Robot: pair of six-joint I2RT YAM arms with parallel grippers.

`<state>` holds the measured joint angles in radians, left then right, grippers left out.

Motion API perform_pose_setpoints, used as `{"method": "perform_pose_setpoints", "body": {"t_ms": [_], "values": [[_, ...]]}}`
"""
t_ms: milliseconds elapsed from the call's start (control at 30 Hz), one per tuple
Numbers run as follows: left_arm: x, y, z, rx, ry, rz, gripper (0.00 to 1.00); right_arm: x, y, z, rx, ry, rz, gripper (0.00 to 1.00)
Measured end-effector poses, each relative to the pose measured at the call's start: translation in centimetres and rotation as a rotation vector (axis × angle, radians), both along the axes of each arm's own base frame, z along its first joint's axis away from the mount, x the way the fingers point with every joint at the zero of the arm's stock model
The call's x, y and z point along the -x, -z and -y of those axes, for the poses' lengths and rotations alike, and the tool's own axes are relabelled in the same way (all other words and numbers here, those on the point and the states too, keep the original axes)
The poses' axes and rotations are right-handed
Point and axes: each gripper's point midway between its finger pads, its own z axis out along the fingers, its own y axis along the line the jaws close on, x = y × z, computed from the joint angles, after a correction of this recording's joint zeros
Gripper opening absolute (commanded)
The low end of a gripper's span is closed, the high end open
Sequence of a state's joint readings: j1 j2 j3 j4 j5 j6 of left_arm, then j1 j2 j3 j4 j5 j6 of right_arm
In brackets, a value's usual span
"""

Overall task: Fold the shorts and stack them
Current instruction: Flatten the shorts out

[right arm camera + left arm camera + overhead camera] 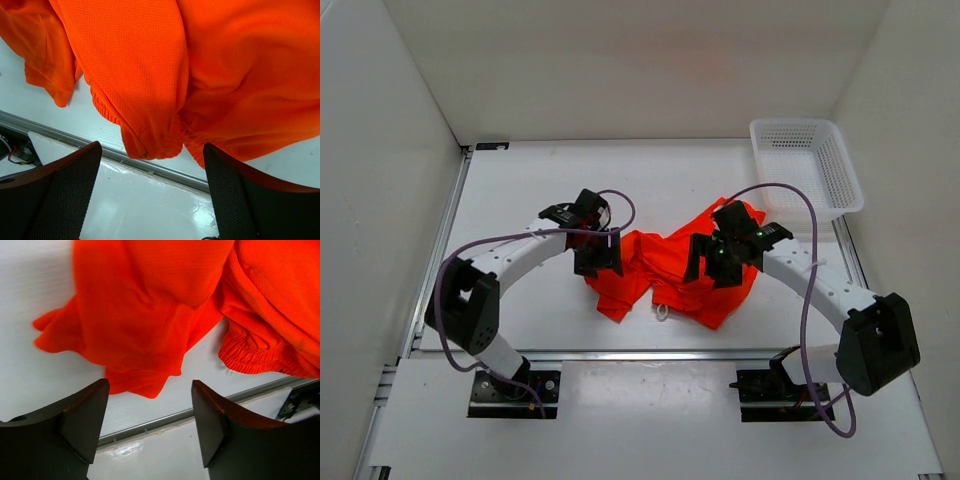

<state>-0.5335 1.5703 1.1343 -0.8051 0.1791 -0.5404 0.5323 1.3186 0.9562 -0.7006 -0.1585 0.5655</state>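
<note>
**Crumpled shorts lying between two open grippers**

The white table (520, 190) is taking up most of the top view, and the shorts (665, 268) are lying on it in a crumpled orange-red heap, a little toward the near edge and roughly midway between the two arms. The left arm (510, 262) is curving in from the left and the right arm (820, 282) from the right, so the two are meeting over the fabric. A white plastic basket (807, 127) is sitting at the far right corner, right next to the shorts.

The left gripper (598, 255) is hanging over the left edge of the heap. In its wrist view its fingers (82, 415) are standing wide apart with nothing between them, and the shorts (150, 300) are spreading out beyond the fingertips, one loose corner pointing toward the gap.

The right gripper (717, 262) is hanging over the right half of the heap. Its fingers (65, 195) are likewise spread and holding nothing, and the shorts (210, 65) are filling the view beyond them, a gathered elastic edge (155, 146) lying nearest the gap.

A thin white drawstring (662, 313) is peeking out as a small loop at the near edge of the heap.
</note>
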Motion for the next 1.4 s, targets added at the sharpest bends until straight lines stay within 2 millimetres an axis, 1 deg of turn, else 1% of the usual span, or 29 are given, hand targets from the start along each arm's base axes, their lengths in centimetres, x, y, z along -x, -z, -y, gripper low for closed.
{"method": "perform_pose_setpoints", "body": {"t_ms": [33, 67, 200, 300, 400, 433, 467, 500, 533, 567, 600, 633, 700, 833, 900, 933, 967, 1000, 1033, 1100, 1133, 1167, 1200, 1233, 1267, 1300, 1333, 1367, 1400], "values": [[0.2, 0.5, 0.6, -0.005, 0.016, -0.009, 0.85, 0.0, 0.2, -0.2, 0.002, -0.007, -0.002, 0.87], [0.3, 1.0, 1.0, -0.011, 0.029, -0.016, 0.88, 0.1, 0.4, -0.5, 0.007, -0.017, -0.003, 0.87], [-0.2, 2.5, 2.8, -0.029, 0.061, -0.04, 0.88, 0.6, 1.9, -1.8, 0.039, -0.067, -0.026, 0.81], [-1.8, 3.0, 3.8, -0.03, 0.061, -0.031, 0.84, 1.2, 3.2, -2.4, 0.071, -0.097, -0.053, 0.75], [-3.1, 3.2, 4.7, -0.024, 0.058, -0.018, 0.73, 1.6, 3.6, -2.7, 0.088, -0.115, -0.051, 0.59], [-3.5, 3.3, 4.9, -0.024, 0.06, -0.012, 0.63, 1.5, 3.6, -2.7, 0.093, -0.112, -0.047, 0.44], [-3.9, 3.3, 5.1, -0.026, 0.059, -0.007, 0.56, 1.6, 3.6, -2.8, 0.096, -0.116, -0.042, 0.35], [-4.3, 3.4, 5.3, -0.027, 0.059, -0.002, 0.49, 1.5, 3.6, -2.8, 0.102, -0.109, -0.038, 0.17], [-4.6, 3.5, 5.4, -0.028, 0.054, 0.001, 0.38, 1.5, 3.6, -2.7, 0.106, -0.115, -0.032, 0.11], [-5.0, 3.6, 5.6, -0.031, 0.053, 0.005, 0.14, 1.4, 3.6, -2.7, 0.109, -0.107, -0.031, 0.06], [-5.2, 3.8, 5.7, -0.032, 0.051, 0.005, 0.1, 1.3, 3.7, -2.7, 0.114, -0.101, -0.028, 0.02], [-5.3, 4.0, 5.7, -0.037, 0.052, 0.006, 0.1, 1.3, 3.6, -2.6, 0.118, -0.097, -0.026, 0.0], [-5.3, 4.4, 5.4, -0.047, 0.055, -0.001, 0.1, 1.1, 3.6, -2.4, 0.129, -0.087, -0.018, 0.0], [-5.8, 4.4, 4.6, -0.058, 0.048, -0.002, 0.1, 0.7, 3.2, -1.8, 0.16, -0.07, 0.002, 0.0], [-6.6, 3.9, 3.7, -0.071, 0.037, 0.006, 0.1, 0.0, 2.5, -1.6, 0.17, -0.064, 0.026, 0.0], [-7.4, 3.3, 3.2, -0.08, 0.027, 0.019, 0.1, -0.6, 1.8, -1.4, 0.174, -0.06, 0.038, 0.0], [-8.3, 2.7, 2.7, -0.084, 0.015, 0.037, 0.1, -1.7, 0.9, -1.4, 0.169, -0.047, 0.059, 0.0], [-9.4, 1.6, 2.1, -0.088, 0.0, 0.057, 0.1, -3.0, 0.0, -1.2, 0.171, -0.032, 0.076, 0.0], [-10.7, 0.3, 1.6, -0.086, -0.017, 0.086, 0.1, -5.0, -1.5, -1.0, 0.172, -0.013, 0.105, 0.0], [-14.1, -3.5, 0.3, -0.068, -0.064, 0.167, 0.1, -10.2, -5.2, -0.9, 0.18, 0.028, 0.195, 0.0], [-16.0, -5.9, -0.4, -0.057, -0.09, 0.212, 0.1, -13.3, -7.8, -0.8, 0.18, 0.051, 0.267, 0.0], [-18.1, -8.7, -1.0, -0.035, -0.118, 0.28, 0.1, -16.0, -10.4, -0.7, 0.18, 0.07, 0.33, 0.0], [-20.0, -11.7, -1.7, -0.012, -0.146, 0.351, 0.1, -19.1, -13.8, -0.7, 0.169, 0.094, 0.428, 0.0], [-21.5, -15.1, -2.4, 0.012, -0.171, 0.425, 0.1, -20.9, -16.6, -0.4, 0.162, 0.116, 0.502, 0.0], [-22.9, -18.8, -3.4, 0.042, -0.201, 0.515, 0.1, -22.8, -20.1, 0.2, 0.155, 0.141, 0.593, 0.0], [-23.5, -21.8, -4.2, 0.068, -0.221, 0.583, 0.1, -23.7, -23.2, 0.7, 0.142, 0.161, 0.676, 0.0], [-23.7, -24.6, -4.7, 0.097, -0.232, 0.645, 0.1, -24.0, -25.8, 1.0, 0.128, 0.167, 0.74, 0.0], [-23.3, -27.4, -4.8, 0.133, -0.231, 0.708, 0.1, -23.7, -28.0, 1.2, 0.114, 0.168, 0.796, 0.0], [-22.4, -29.6, -5.0, 0.153, -0.232, 0.754, 0.1, -22.8, -29.9, 1.3, 0.105, 0.159, 0.85, 0.0]]}}
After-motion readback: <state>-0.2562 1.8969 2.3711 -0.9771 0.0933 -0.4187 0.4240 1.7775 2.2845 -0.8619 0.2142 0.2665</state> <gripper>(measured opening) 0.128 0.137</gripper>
